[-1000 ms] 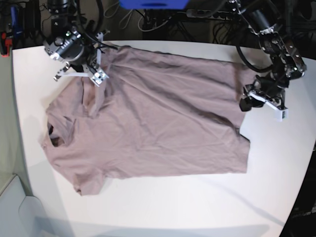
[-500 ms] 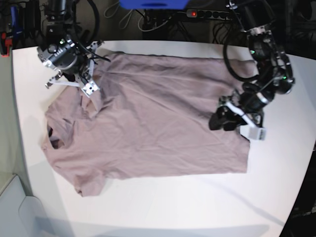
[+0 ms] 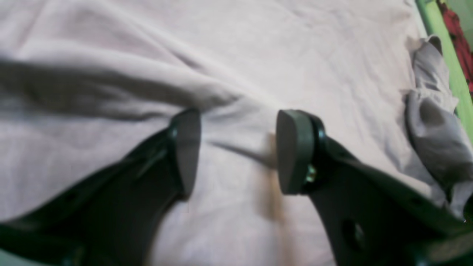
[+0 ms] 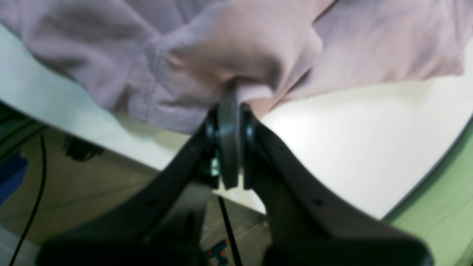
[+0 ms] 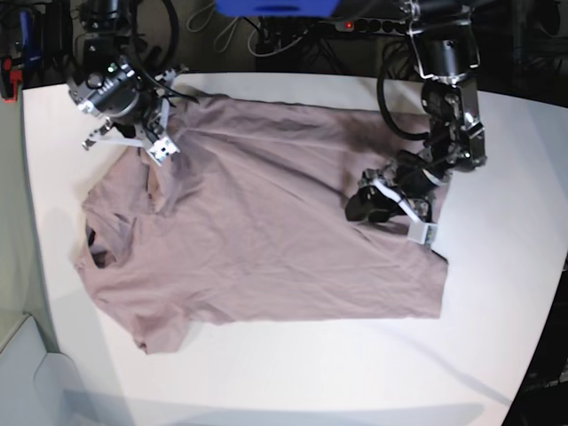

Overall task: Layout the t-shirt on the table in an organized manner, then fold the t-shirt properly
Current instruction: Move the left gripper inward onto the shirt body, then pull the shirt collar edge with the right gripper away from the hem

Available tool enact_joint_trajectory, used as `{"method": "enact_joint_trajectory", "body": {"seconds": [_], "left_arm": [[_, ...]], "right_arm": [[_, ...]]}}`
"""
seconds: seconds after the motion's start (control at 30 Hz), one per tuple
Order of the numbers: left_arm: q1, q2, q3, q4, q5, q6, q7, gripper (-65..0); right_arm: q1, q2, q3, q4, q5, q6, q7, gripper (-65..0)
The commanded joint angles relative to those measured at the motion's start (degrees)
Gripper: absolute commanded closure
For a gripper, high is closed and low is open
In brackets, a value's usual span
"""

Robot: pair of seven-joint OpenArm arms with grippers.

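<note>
The mauve-brown t-shirt (image 5: 266, 213) lies spread on the white table (image 5: 497, 302), wrinkled, with its neck end at the left. My right gripper (image 5: 153, 146) is at the far left corner, shut on a bunched fold of the shirt's sleeve. The right wrist view shows that fold (image 4: 236, 66) pinched in the right gripper (image 4: 229, 111) over the table (image 4: 351, 133) edge. My left gripper (image 5: 359, 207) hovers over the shirt's right part. In the left wrist view the left gripper (image 3: 238, 151) is open above the fabric (image 3: 236, 55), with nothing between its fingers.
Cables and a power strip (image 5: 355, 25) run behind the table's far edge, beside a blue object (image 5: 275, 7). A pale bin-like shape (image 5: 27, 373) sits off the front left corner. The floor (image 4: 74, 192) shows below the table's edge.
My left arm has swung from the table's right edge leftward over the shirt's right part. My right gripper has drawn the sleeve a little further toward the far left corner.
</note>
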Motion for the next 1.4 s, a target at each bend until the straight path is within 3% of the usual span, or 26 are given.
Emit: {"method": "enact_joint_trajectory", "body": {"seconds": [0.0, 0.33, 0.47, 0.63, 0.8, 0.9, 1.1, 1.37], "left_arm": [[0.45, -1.48, -0.29, -0.34, 4.66, 2.61, 3.76, -33.2], [0.89, -2.8, -8.11, -0.34, 4.75, 2.53, 3.76, -33.2], [0.89, -3.24, -8.29, -0.34, 5.01, 2.53, 3.76, -33.2], [1.06, -4.03, -8.55, -0.34, 4.66, 2.53, 3.76, -33.2], [1.06, -4.03, -10.31, -0.25, 4.66, 2.53, 3.76, -33.2], [0.97, -4.03, -10.31, -0.25, 4.57, 2.53, 3.76, -33.2], [0.89, -3.68, -9.87, -0.25, 4.57, 2.53, 3.76, -33.2], [0.8, -4.03, -9.87, -0.25, 4.57, 2.44, 3.85, -33.2]], "right_arm": [[0.15, 0.1, 0.21, 1.39, 0.21, -0.27, 0.49, 0.0], [-1.61, 0.62, 0.21, 1.66, 0.21, -0.27, 0.49, 0.0], [-1.43, 0.89, 2.94, 1.57, 0.03, -0.27, 0.32, 0.0], [-1.52, 3.7, 6.72, 1.48, 0.03, -0.27, 0.32, 0.0], [-5.39, 3.88, 6.01, 1.57, 0.03, -0.27, 0.23, 0.0], [-8.56, 3.52, 1.0, 1.57, 0.03, -0.27, 0.32, 0.0], [-12.16, -0.61, -8.84, 1.66, 0.03, -0.27, 0.32, 0.0], [-12.69, -0.96, -25.81, 1.66, 0.03, -0.27, -0.12, 0.0]]}}
